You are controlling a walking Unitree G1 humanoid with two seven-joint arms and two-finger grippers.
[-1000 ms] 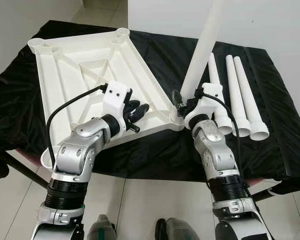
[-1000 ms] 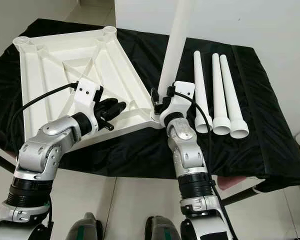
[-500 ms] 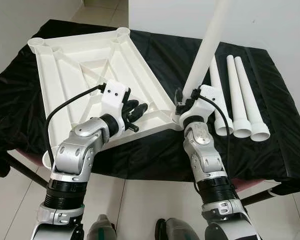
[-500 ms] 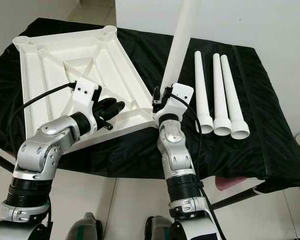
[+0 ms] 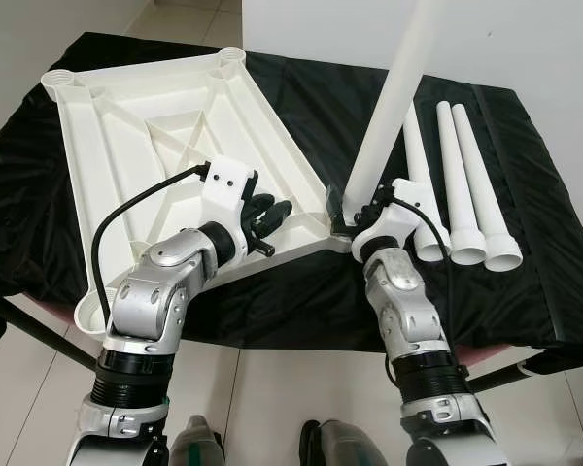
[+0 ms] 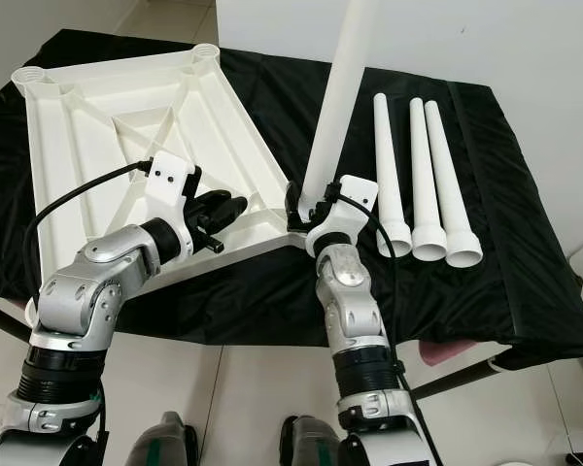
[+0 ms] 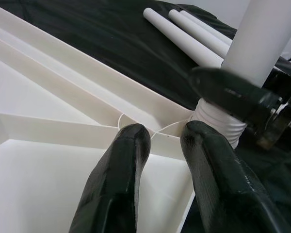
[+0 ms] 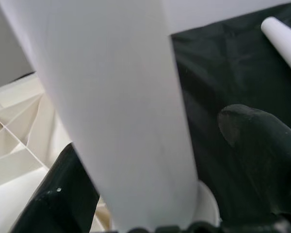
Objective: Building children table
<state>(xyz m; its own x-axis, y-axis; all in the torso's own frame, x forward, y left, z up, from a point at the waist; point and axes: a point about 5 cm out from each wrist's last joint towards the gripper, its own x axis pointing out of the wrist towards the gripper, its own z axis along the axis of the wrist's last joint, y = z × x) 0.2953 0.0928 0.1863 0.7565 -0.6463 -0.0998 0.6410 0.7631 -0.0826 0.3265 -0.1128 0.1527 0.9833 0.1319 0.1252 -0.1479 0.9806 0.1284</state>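
Note:
The white tabletop (image 5: 155,126) lies upside down on the black-draped table, ribs facing up. At its near right corner socket (image 5: 338,233) a long white leg (image 5: 394,87) stands nearly upright, and my right gripper (image 5: 355,206) is open around the leg's lower end. The right wrist view has that leg (image 8: 116,107) between the two black fingers (image 8: 262,145). My left gripper (image 5: 272,216) rests on the tabletop's underside just left of that corner, fingers close together. In the left wrist view, the leg's ridged foot (image 7: 218,124) sits in the socket beyond the fingertips (image 7: 131,145).
Three spare white legs (image 5: 457,184) lie side by side on the black cloth (image 5: 525,272) to the right of the standing leg. The table's front edge runs just below both grippers. A white wall stands behind, tiled floor (image 5: 272,388) below.
My right forearm has swung to the left under the leg while the gripper is open around it. The view has shifted slightly. The left gripper stays on the tabletop.

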